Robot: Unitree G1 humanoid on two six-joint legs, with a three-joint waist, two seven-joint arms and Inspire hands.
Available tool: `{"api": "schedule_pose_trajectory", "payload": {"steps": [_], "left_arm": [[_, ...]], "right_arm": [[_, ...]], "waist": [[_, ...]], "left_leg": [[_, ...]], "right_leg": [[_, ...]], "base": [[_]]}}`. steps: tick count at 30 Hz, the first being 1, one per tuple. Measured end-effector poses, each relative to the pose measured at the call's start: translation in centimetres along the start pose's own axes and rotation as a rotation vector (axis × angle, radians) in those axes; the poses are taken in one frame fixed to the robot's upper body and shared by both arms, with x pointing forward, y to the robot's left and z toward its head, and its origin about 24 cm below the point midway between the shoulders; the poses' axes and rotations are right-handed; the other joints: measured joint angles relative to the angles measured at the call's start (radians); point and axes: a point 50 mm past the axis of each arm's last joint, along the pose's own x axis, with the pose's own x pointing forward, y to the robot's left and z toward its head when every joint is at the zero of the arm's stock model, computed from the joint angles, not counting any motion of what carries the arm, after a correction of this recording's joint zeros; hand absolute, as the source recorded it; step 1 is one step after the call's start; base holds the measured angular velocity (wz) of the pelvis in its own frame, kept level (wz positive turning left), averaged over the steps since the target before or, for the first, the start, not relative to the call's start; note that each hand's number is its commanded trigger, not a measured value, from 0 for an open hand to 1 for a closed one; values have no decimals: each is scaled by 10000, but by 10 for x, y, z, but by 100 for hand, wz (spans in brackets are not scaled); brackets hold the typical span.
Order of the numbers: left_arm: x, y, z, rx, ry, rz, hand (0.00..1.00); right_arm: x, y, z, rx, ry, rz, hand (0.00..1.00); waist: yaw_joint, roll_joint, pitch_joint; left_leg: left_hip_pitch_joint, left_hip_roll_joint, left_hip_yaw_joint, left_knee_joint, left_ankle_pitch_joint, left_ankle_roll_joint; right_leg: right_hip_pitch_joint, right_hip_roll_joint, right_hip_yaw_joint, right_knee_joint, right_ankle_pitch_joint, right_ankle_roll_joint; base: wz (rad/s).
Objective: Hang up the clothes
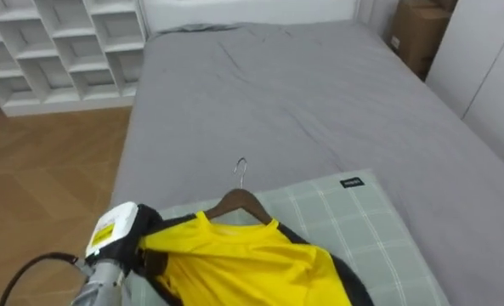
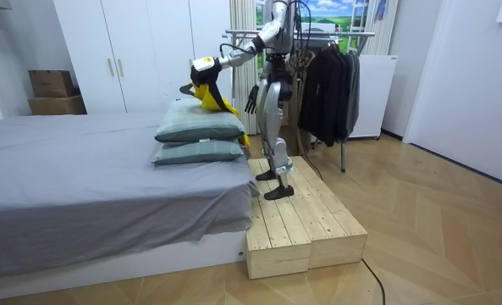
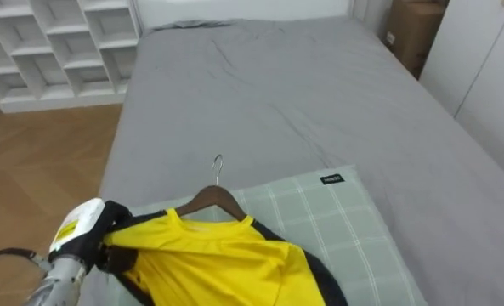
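Left hand [image 1: 118, 244], fingers closed on a yellow shirt [image 1: 247, 265], held it on its hanger [image 1: 241, 204] just above the pillow [image 1: 362, 223]; right hand [image 2: 251, 99] hung loose-fingered, well behind the pillow

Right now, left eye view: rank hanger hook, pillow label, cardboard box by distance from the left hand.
From the left hand, gripping the yellow shirt:
1. hanger hook, just upper right
2. pillow label, farther right
3. cardboard box, beyond the bed, top right
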Motion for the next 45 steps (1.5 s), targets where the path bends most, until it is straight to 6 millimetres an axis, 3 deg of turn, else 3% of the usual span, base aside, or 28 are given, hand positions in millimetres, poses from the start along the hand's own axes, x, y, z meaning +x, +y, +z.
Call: {"api": "schedule_pose_trajectory", "payload": {"steps": [10,17,23,26,29,31,34,39,45], "left_arm": [[-26,-16,-26,-395,839,-245,100],[-34,-15,-39,-576,1321,70,100],[-33,-9,-33,-639,1005,340,100],[-34,-9,-33,-605,1043,368,100],[-33,-6,-32,-566,1018,468,100],[-33,-5,-32,-516,1045,493,100],[-32,-1,-32,-469,1097,570,100],[-28,7,-27,-477,911,698,100],[-27,15,-18,-455,648,873,100]], "right_arm": [[-5,-9,-24,1307,529,-426,0],[-10,-19,-42,1480,1035,-811,0],[-11,-29,-43,821,1176,-1503,0],[-11,-34,-41,-232,1248,-1796,0],[-8,-41,-27,-1204,941,-2045,0],[-8,-46,-16,-1751,581,-2283,0],[-5,-53,13,-2782,-392,-2715,0],[-15,-78,67,-4289,-2261,-3859,0],[-39,-71,134,-5900,-5115,-4579,0]], "waist": [[-29,-52,88],[-51,-32,76],[-32,-128,63],[-51,-331,-41],[-61,-508,25],[-50,-570,17],[-36,-673,69],[164,-898,-22],[243,-1041,43]], "left_leg": [[994,-147,-303,-640,-19,-75],[1270,-140,-168,-691,-18,-76],[1475,-167,-178,-902,-14,-75],[1553,-170,-199,-904,-7,-80],[1684,-183,-211,-913,-7,-80],[1689,-190,-204,-915,-12,-78],[1667,-209,-185,-976,-9,-75],[1646,-207,-174,-939,2,-77],[1571,-206,-198,-918,2,-76]], "right_leg": [[967,-56,-179,-576,-141,-4],[1169,-57,-139,-553,-134,-8],[1273,-73,-133,-554,-140,0],[1348,-78,-136,-555,-151,6],[1483,-90,-141,-560,-152,7],[1477,-93,-125,-556,-171,31],[1398,-94,-81,-533,-201,38],[1396,-93,-118,-532,-193,30],[1292,-103,-102,-456,-191,30]], "base": [[6],[-4],[-1],[0],[0],[0],[-3],[0],[0]]}}
